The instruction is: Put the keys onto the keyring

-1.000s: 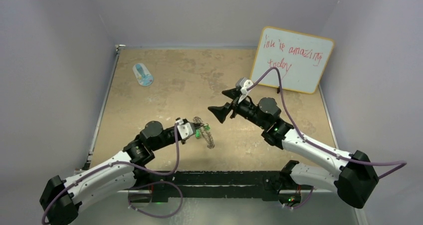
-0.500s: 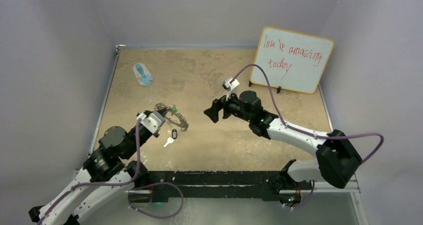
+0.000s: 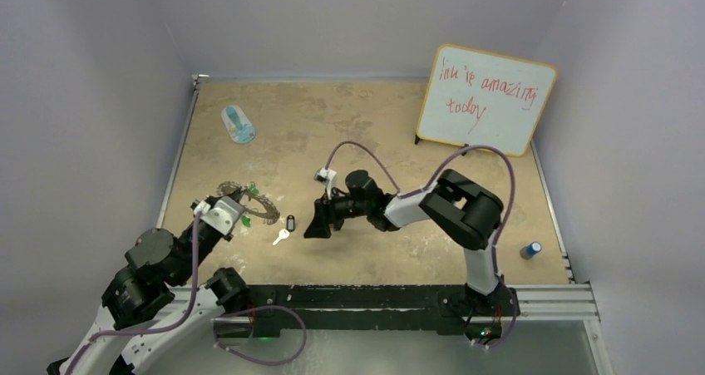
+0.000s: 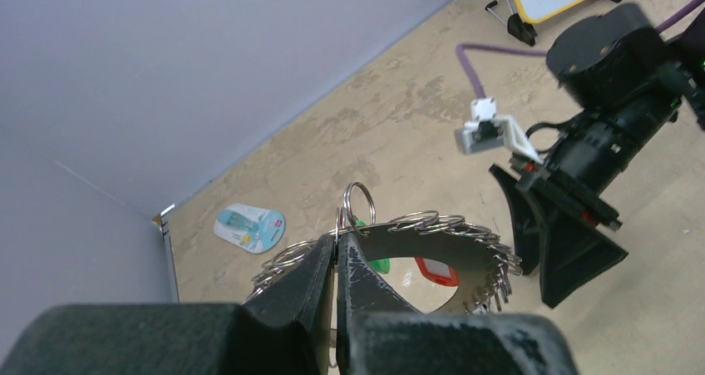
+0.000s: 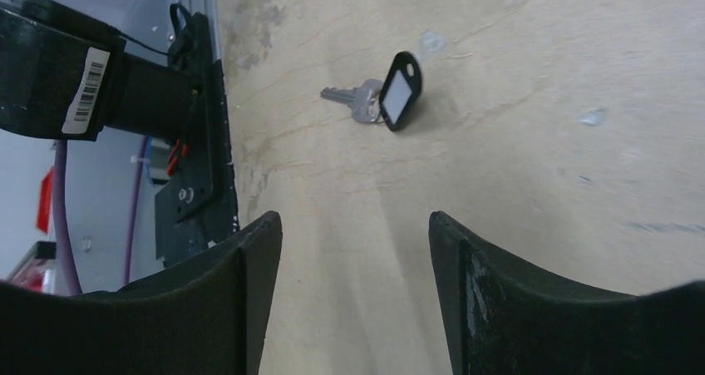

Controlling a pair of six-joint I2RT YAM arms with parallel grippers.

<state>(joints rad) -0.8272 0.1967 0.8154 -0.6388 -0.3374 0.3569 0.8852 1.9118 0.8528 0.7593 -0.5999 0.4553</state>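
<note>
My left gripper (image 4: 337, 246) is shut on the rim of the keyring (image 4: 465, 250), a flat silver ring with wire loops, and holds it above the table at the left (image 3: 258, 204). A green tag (image 4: 378, 264) and a red tag (image 4: 436, 271) show through its hole. A silver key with a black tag (image 3: 290, 223) lies loose on the table between the grippers; it also shows in the right wrist view (image 5: 399, 91). My right gripper (image 3: 316, 225) is open and empty, low over the table just right of that key, with the fingers (image 5: 258, 250) pointing at it.
A blue-and-white oval object (image 3: 239, 124) lies at the back left. A whiteboard (image 3: 486, 99) with red writing stands at the back right. A small blue cylinder (image 3: 529, 249) stands near the right edge. The black base rail (image 3: 374, 296) runs along the front.
My left arm has drawn back to the left with the keyring. My right gripper has come down and left to the black-tagged key, which was already lying on the table half a second ago.
</note>
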